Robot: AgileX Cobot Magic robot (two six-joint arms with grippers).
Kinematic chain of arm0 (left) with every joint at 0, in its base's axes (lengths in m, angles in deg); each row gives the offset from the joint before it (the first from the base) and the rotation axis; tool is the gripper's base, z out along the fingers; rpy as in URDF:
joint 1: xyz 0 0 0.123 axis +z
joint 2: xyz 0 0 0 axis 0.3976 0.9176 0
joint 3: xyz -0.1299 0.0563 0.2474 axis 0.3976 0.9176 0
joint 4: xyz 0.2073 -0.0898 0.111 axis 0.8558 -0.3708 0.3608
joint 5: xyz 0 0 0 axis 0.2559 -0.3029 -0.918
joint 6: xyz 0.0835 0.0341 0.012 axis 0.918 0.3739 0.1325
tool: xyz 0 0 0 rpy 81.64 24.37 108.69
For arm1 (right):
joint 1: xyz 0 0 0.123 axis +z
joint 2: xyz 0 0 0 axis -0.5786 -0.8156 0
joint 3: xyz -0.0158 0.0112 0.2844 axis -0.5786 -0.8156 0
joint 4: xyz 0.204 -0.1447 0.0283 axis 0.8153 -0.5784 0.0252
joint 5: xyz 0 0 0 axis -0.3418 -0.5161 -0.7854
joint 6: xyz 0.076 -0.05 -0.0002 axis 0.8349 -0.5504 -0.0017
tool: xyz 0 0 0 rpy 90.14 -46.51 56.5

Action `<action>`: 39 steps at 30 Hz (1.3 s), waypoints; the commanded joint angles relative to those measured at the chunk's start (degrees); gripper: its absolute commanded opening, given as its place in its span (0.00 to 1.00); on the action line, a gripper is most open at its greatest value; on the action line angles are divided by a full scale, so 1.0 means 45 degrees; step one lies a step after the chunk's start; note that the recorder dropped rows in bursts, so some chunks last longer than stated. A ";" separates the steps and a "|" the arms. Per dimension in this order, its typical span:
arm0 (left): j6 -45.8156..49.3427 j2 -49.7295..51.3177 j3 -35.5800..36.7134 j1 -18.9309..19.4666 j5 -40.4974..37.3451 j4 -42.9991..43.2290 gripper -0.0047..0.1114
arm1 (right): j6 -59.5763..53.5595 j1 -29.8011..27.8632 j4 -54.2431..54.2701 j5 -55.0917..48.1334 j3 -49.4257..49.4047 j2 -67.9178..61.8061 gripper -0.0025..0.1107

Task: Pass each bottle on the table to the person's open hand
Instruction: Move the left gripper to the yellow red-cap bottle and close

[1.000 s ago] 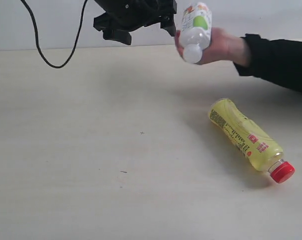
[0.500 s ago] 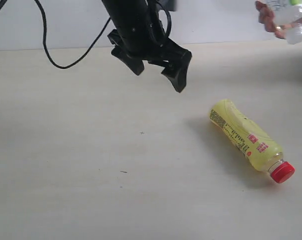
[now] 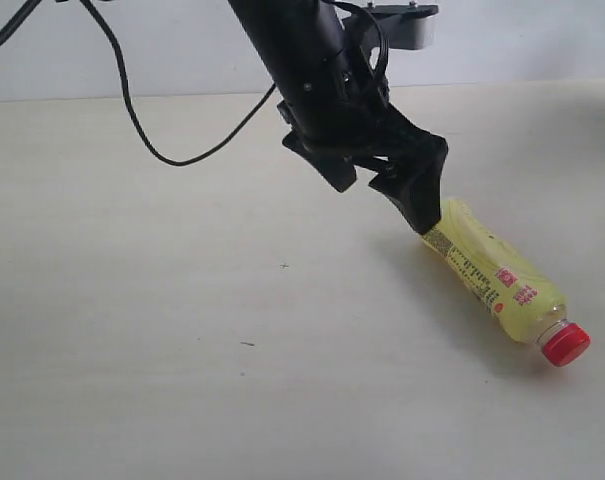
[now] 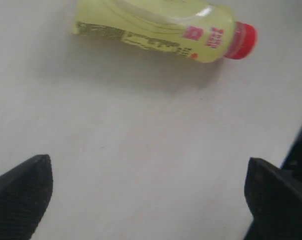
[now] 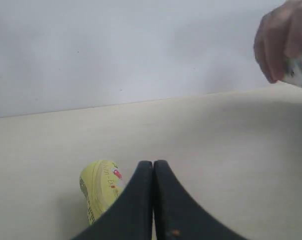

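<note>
The yellow bottle (image 3: 492, 272) with a red cap (image 3: 565, 345) lies on its side on the beige table (image 3: 132, 330), right of centre. My left gripper (image 3: 382, 198) hangs open just above and left of the bottle's base, holding nothing. In the left wrist view the bottle (image 4: 155, 25) lies beyond the wide-open left gripper (image 4: 146, 165). My right gripper (image 5: 153, 163) is shut and empty, with the yellow bottle (image 5: 98, 187) beside it. The person's hand (image 5: 280, 42) holds a small clear bottle with a green label (image 5: 300, 72) at that view's edge. The other bottles are out of view.
A black cable (image 3: 147, 145) loops from the left arm over the back left of the table. A pale wall (image 3: 532, 40) runs behind the table's far edge. Tiny dark specks (image 3: 284, 266) mark the table's middle.
My left gripper has swung down and to the right, ending by the yellow bottle's base. The hand with the small bottle has drawn out of the exterior view to the right.
</note>
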 commanded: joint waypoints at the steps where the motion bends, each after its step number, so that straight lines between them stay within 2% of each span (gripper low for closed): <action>1: 0.1918 -0.1288 0.1830 -0.0068 0.0127 -0.2178 0.86 | -0.0055 -0.0052 -0.0010 0.0032 -0.0059 0.0084 0.02; 4: 0.3188 -0.2410 0.3778 -0.0068 0.1385 -0.3215 0.71 | -0.0055 -0.0052 -0.0010 0.0032 -0.0059 0.0084 0.02; 7: 0.4342 -0.3738 0.6194 -0.0068 0.3105 -0.4253 0.49 | -0.0055 -0.0052 -0.0010 0.0032 -0.0059 0.0084 0.02; 10: 0.6042 -0.5305 0.8646 -0.0068 0.5168 -0.5713 0.16 | -0.0055 -0.0052 -0.0010 0.0032 -0.0059 0.0084 0.02; 11: 0.6836 -0.5990 0.9773 -0.0068 0.6278 -0.6717 0.03 | -0.0055 -0.0052 -0.0010 0.0032 -0.0059 0.0084 0.02; 16: 1.2112 -0.8744 1.4051 -0.0068 1.0987 -1.2612 0.05 | -0.0055 -0.0052 -0.0010 0.0032 -0.0059 0.0084 0.02; 17: 1.3692 -0.9537 1.4873 -0.0068 1.2070 -1.4366 0.05 | -0.0055 -0.0052 -0.0010 0.0032 -0.0059 0.0084 0.02; 19: 1.6139 -1.0723 1.6113 -0.0068 1.3899 -1.6327 0.05 | -0.0055 -0.0052 -0.0010 0.0032 -0.0059 0.0084 0.02; 23: 1.6430 -1.3254 1.8009 -0.0068 1.6347 -1.6327 0.05 | -0.0055 -0.0052 -0.0010 0.0032 -0.0059 0.0084 0.02; 32: 1.5258 -1.8616 2.0579 -0.0068 1.9262 -1.6327 0.05 | -0.0055 -0.0052 -0.0010 0.0032 -0.0059 0.0084 0.02; 39: 1.3960 -2.1730 2.2341 -0.0068 2.1216 -1.6327 0.05 | -0.0055 -0.0052 -0.0010 0.0032 -0.0059 0.0084 0.02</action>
